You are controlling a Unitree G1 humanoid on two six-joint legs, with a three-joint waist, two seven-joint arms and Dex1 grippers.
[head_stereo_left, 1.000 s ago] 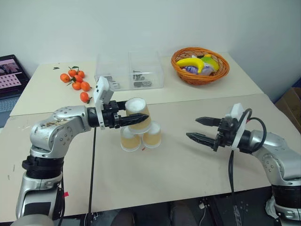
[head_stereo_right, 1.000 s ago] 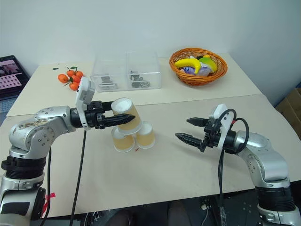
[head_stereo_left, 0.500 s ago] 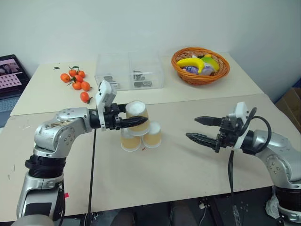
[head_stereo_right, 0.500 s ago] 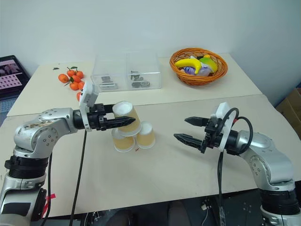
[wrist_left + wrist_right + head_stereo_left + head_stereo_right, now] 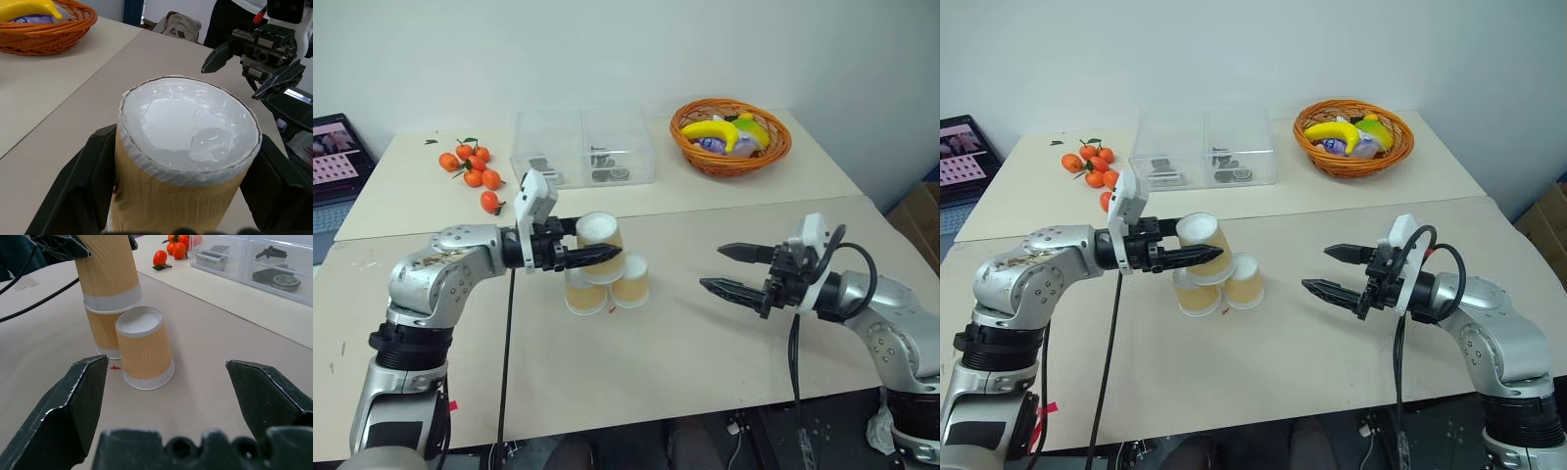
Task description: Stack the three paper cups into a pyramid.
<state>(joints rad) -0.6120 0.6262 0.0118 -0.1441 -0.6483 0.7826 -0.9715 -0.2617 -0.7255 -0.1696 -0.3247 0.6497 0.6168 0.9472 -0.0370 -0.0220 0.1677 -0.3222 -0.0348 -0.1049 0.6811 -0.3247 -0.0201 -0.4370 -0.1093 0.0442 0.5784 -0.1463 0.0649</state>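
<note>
Our left tool [image 5: 603, 255] pinches the top cup [image 5: 599, 245] above two base cups [image 5: 629, 280]; our right tool [image 5: 729, 269], beside them, gapes.

No writing, label, brand, number or sign can be read anywhere in these views. The tan-orange paper cups [image 5: 607, 264] carry only a wavy embossed pattern on their sides, with plain white rims and bases. The dark laptop screen [image 5: 335, 157] at the far left edge of the pale worktop [image 5: 685, 343] shows pinkish picture tiles, too small to make out any letters.
</note>
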